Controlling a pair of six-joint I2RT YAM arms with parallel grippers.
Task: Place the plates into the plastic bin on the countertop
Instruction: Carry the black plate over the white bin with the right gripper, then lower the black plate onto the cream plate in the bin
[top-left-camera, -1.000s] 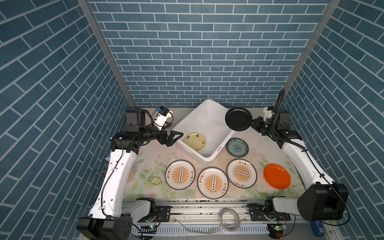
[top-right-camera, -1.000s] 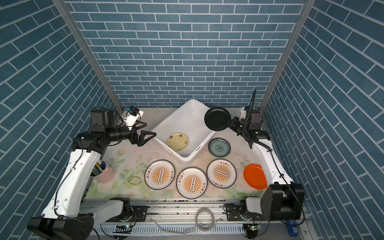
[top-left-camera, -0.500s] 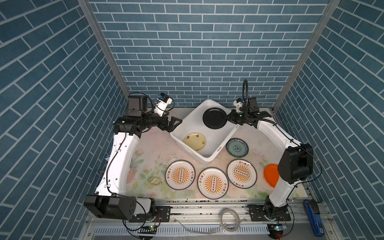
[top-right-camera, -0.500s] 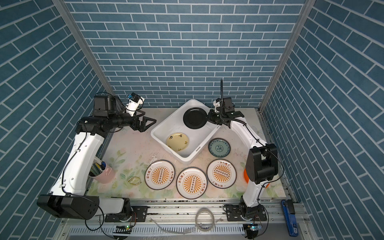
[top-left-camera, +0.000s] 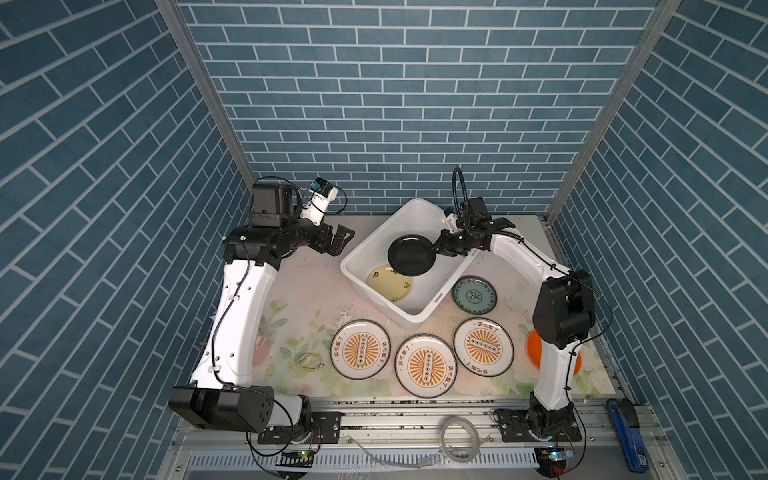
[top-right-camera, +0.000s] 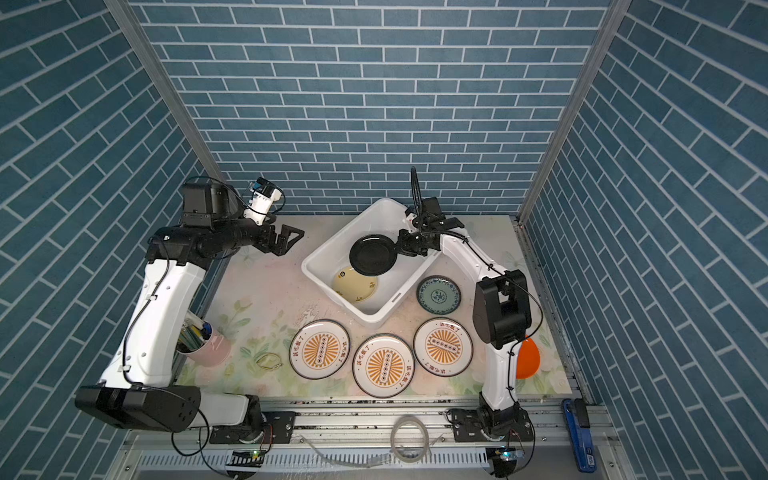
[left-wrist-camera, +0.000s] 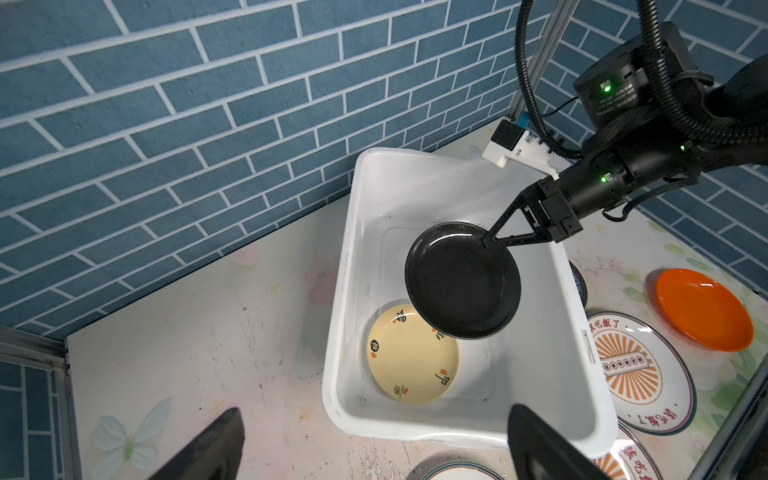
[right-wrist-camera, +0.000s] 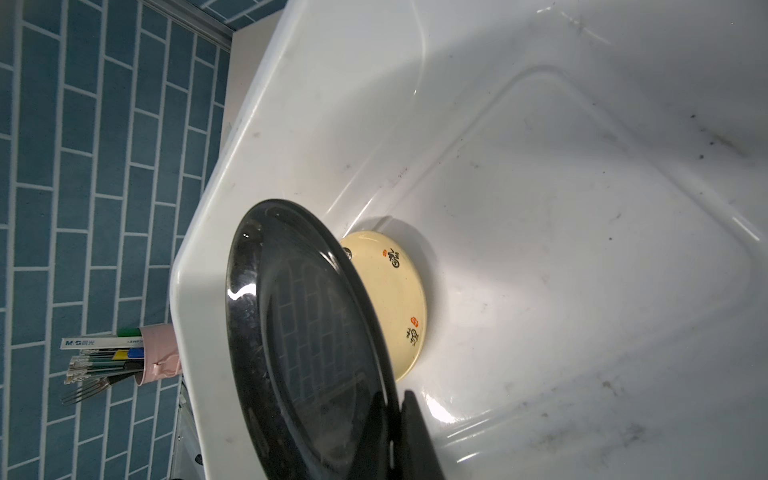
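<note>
My right gripper (top-left-camera: 435, 248) is shut on the rim of the black plate (top-left-camera: 411, 254), holding it tilted above the inside of the white plastic bin (top-left-camera: 415, 318). Seen in the right wrist view, the black plate (right-wrist-camera: 307, 332) hangs over the pale yellow plate (right-wrist-camera: 395, 299) lying on the bin floor. My left gripper (top-left-camera: 343, 239) hovers open and empty left of the bin. On the countertop (top-left-camera: 307, 291) lie the teal plate (top-left-camera: 473, 295), three sunburst plates (top-left-camera: 360, 349) (top-left-camera: 426, 365) (top-left-camera: 483, 347) and the orange plate (top-left-camera: 534, 353), half hidden by my right arm.
A pink cup (top-right-camera: 208, 345) of utensils stands at the left edge behind my left arm. A thin rubber band (top-left-camera: 309, 361) lies left of the sunburst plates. Blue brick walls close in the back and both sides.
My right gripper has carried the black plate leftward from beside the bin's right corner to above its inside. My left gripper has drawn back slightly toward the rear wall, still open.
</note>
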